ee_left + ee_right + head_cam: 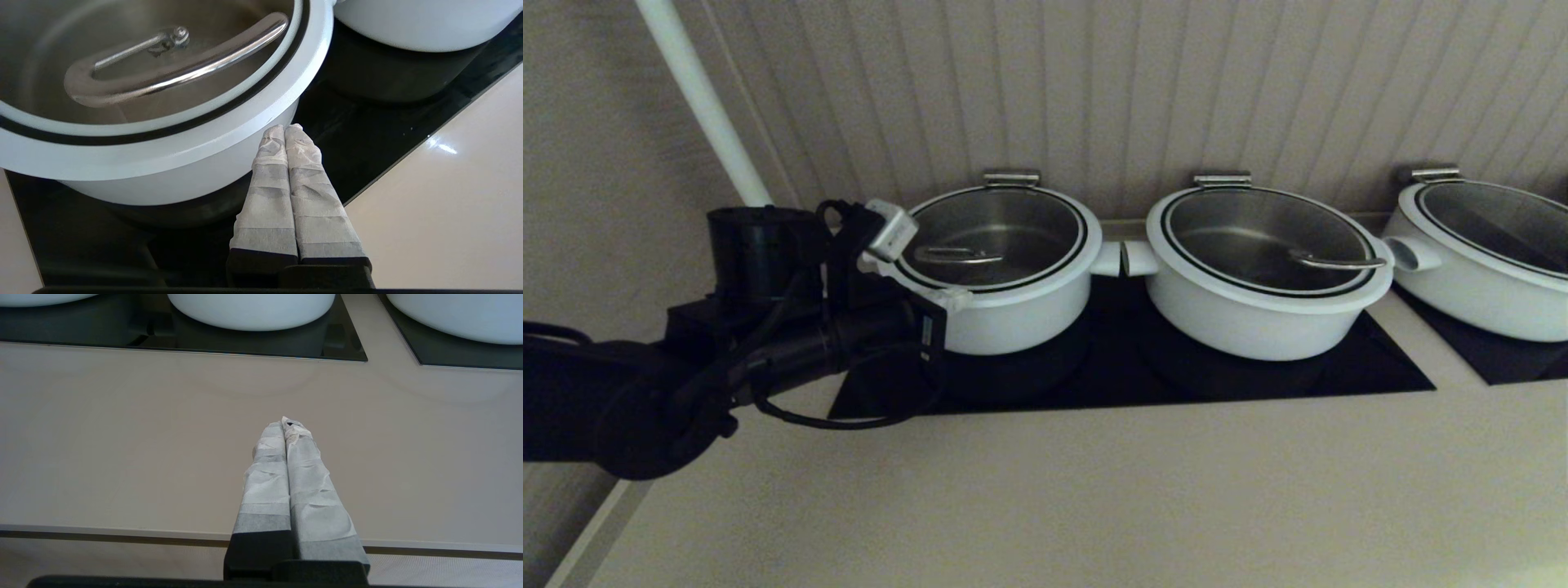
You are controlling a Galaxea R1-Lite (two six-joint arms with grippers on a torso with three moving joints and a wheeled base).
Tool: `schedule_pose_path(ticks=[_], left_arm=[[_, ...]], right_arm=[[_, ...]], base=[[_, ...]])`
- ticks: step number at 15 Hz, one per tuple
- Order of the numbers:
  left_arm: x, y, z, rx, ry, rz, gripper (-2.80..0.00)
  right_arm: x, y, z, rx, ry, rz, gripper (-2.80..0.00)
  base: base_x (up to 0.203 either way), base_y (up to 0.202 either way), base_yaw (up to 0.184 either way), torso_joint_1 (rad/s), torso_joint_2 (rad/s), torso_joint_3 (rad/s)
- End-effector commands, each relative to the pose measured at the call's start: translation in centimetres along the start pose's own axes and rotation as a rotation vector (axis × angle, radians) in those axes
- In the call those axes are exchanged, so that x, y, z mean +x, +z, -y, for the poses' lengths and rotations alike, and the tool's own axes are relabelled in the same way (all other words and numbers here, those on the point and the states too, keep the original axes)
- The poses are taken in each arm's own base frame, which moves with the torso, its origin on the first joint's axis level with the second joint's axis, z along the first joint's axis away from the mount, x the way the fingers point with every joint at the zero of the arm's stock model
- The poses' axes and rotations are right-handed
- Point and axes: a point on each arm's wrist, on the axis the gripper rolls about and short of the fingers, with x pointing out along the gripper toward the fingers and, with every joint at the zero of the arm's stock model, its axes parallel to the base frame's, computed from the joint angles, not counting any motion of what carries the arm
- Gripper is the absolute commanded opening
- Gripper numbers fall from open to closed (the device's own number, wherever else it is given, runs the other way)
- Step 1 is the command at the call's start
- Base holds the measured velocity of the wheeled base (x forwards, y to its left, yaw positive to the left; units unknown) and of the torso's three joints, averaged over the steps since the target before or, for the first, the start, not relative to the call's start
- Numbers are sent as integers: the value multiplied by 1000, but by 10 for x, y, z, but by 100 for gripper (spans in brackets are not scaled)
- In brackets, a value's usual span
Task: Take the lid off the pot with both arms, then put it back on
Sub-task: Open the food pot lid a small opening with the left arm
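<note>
The pot [1013, 314] is the leftmost, wide and shallow, white, on the black cooktop. The lid [996, 237] sits flat on it, clear glass with a white rim, a black ring and a steel wire handle [956, 256]. My left gripper [952, 300] is shut and empty, its taped tips against the pot's front-left side just under the lid rim. The left wrist view shows the gripper [286, 130], the pot wall [163, 179] and the lid handle [175, 77]. My right gripper [286, 424] is shut and empty over the beige counter near its front edge, out of the head view.
Two white pots with lids stand to the right, one in the middle [1258, 310] and one at the far right [1478, 286]. The black cooktop [1339, 367] is set in a beige counter [1094, 490]. A white pole [698, 90] rises behind my left arm.
</note>
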Motion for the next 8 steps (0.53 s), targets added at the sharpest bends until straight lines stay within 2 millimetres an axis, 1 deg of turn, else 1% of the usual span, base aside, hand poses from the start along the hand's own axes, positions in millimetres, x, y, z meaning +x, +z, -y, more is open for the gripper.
schedule_pose_path(ticks=[1, 8], left_arm=[[2, -2, 0, 0, -1, -4, -280], [2, 0, -1, 2, 4, 2, -280]], right_arm=[[0, 0, 0, -1, 1, -1, -280], [0, 0, 0, -1, 2, -2, -280]], base=[[0, 0, 0, 0, 0, 0], [0, 0, 0, 0, 0, 0]])
